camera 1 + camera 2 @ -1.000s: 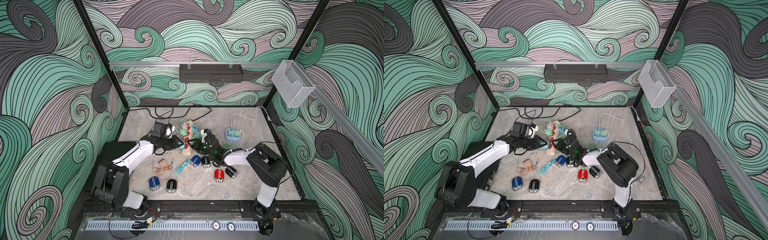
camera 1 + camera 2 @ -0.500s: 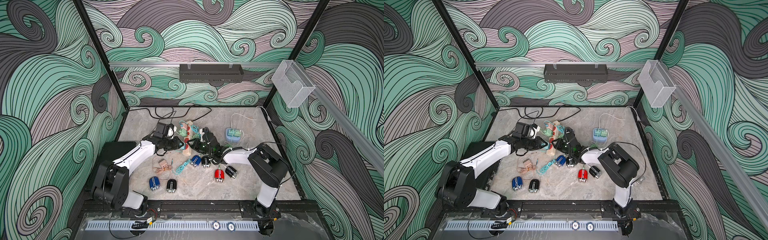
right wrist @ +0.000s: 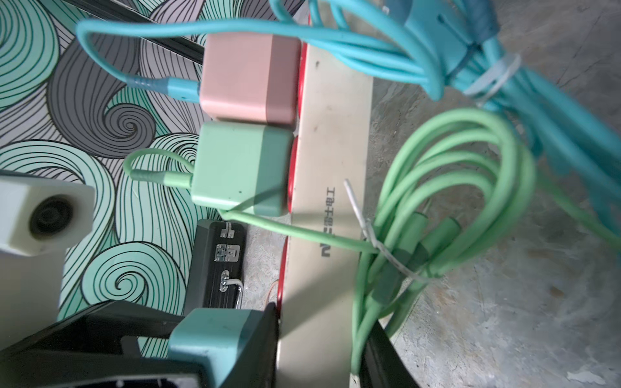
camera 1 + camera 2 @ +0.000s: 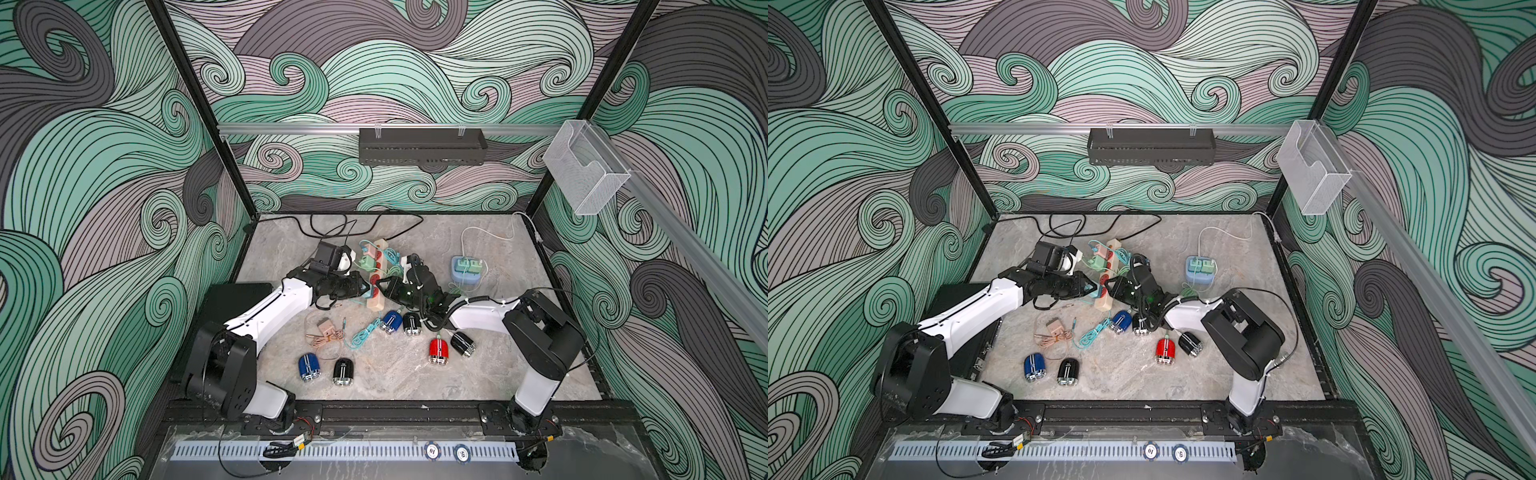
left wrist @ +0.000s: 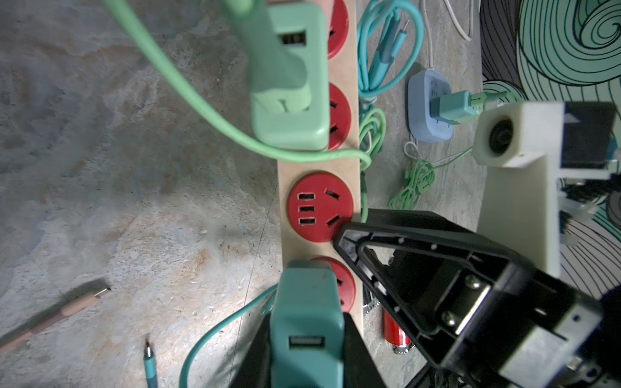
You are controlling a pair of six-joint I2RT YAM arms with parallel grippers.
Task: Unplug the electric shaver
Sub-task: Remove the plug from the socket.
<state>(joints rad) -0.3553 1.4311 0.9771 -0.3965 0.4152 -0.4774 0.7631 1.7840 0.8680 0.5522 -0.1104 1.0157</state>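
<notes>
A beige power strip (image 4: pixel 377 266) (image 5: pixel 285 174) with red sockets lies mid-table. A teal adapter (image 5: pixel 307 329) (image 3: pixel 215 336) sits in its near-end socket, and my left gripper (image 4: pixel 365 287) (image 5: pixel 307 356) is shut on it. My right gripper (image 4: pixel 384 287) (image 3: pixel 322 352) is shut across the strip's sides beside that adapter, a green cable (image 3: pixel 363 319) caught along one finger. Several electric shavers lie nearby, among them a blue one (image 4: pixel 391 322) next to a teal cable coil (image 4: pixel 365 336). Which shaver the adapter feeds I cannot tell.
Green (image 3: pixel 240 169) and pink (image 3: pixel 250 80) adapters fill further sockets. A blue socket block (image 4: pixel 466 270) stands back right. A black case (image 4: pixel 239 297) lies by the left wall. A pink adapter with cable (image 4: pixel 324 328) and more shavers (image 4: pixel 438 351) (image 4: pixel 343 372) lie in front.
The right wrist has shifted slightly to the right with the strip. The left arm has barely moved, and both grips are as before.
</notes>
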